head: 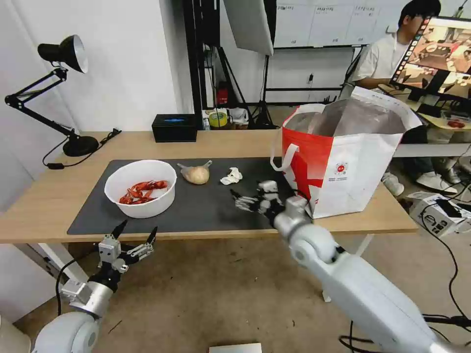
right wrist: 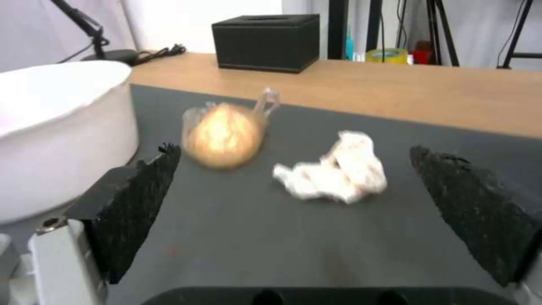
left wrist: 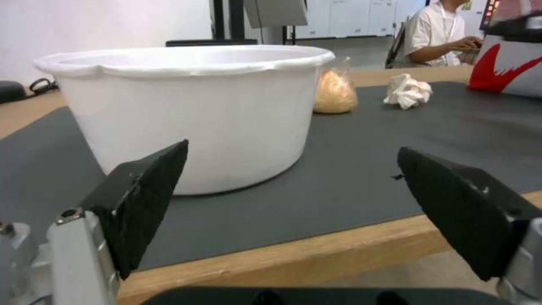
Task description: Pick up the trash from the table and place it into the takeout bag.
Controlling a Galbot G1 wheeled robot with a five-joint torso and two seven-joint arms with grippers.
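On the table [head: 235, 142], a white bowl [head: 147, 189] of red crayfish shells sits on the left part of the dark mat [head: 196, 206]. A small clear bag with a tan lump [head: 196, 174] and a crumpled white tissue [head: 231, 176] lie mid-mat. The red-and-white takeout bag [head: 343, 157] stands open at the right end. My right gripper [head: 245, 195] hovers open low over the mat, facing the tissue [right wrist: 336, 173] and the lump bag [right wrist: 223, 135]. My left gripper [head: 137, 233] is open just off the table's front edge, facing the bowl [left wrist: 192, 114].
A black desk lamp [head: 64, 98] stands at the table's far left and a black box [head: 174, 127] at the back edge. A person sits at a desk behind the takeout bag. Cables and boxes lie on the floor at right.
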